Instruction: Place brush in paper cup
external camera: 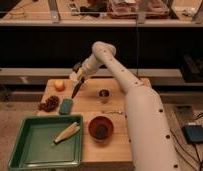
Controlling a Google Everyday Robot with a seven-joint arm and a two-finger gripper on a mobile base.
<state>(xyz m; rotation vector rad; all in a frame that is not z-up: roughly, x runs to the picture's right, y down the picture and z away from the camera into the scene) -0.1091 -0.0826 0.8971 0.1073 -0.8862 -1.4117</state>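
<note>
While the gripper is hovering over the far left part of the counter, its fingers are clamping shut on the upper end of the brush, which is hanging tilted, lower tip pointing toward the teal block. The pale shape just beside the gripper, near the orange fruit, is probably the paper cup, partly hidden. Step in hand, by judgement: carrying the brush to the cup, with nothing inserted yet. The next move is calling for bringing the tip over the cup's mouth, righting the brush, lowering, then releasing. The small metal cup is standing well apart.
</note>
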